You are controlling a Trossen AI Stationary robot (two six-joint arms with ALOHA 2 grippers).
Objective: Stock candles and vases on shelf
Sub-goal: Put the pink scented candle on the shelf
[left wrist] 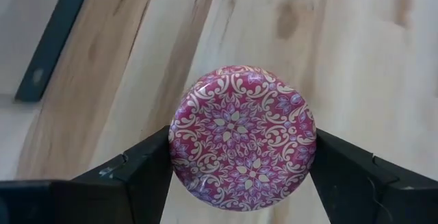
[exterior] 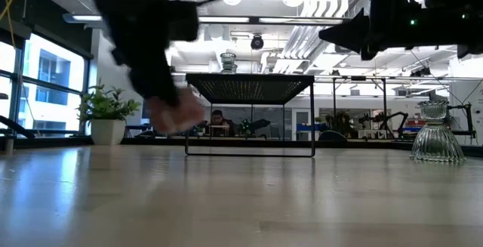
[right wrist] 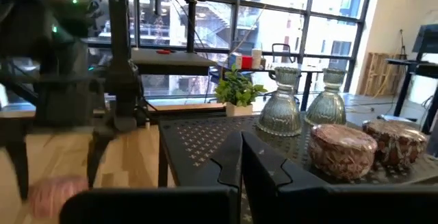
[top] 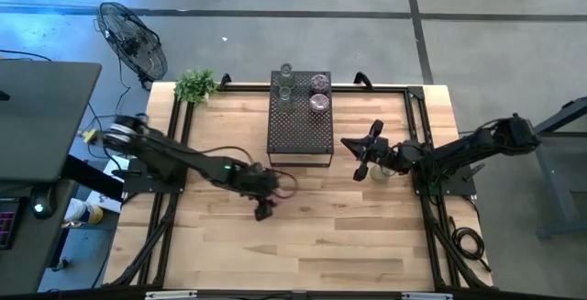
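The black shelf (top: 300, 130) stands at the table's far middle. Two clear vases (top: 285, 94) and two pink candles (top: 318, 103) stand on its top; they also show in the right wrist view, vases (right wrist: 280, 111) and candles (right wrist: 342, 148). My left gripper (top: 278, 188) holds a third candle (left wrist: 243, 138), near the shelf's near-left corner. A third vase (exterior: 438, 134) stands on the table right of the shelf. My right gripper (top: 356, 158) is shut and empty, level above the table beside that vase. My left gripper pinches the candle's round side (left wrist: 179, 157) between its two fingers (left wrist: 140, 169), one on each opposite side. The fingers come from above, pointing down. The candle sits upright, its patterned lid up, and in the low view (exterior: 175, 115) it shows above the tabletop.
A potted plant (top: 195, 84) stands at the far left corner. Black frame rails (top: 417, 116) run along the table's sides and far edge. A fan (top: 133, 38) stands off the table. Bare wood (top: 303, 245) lies toward the near edge.
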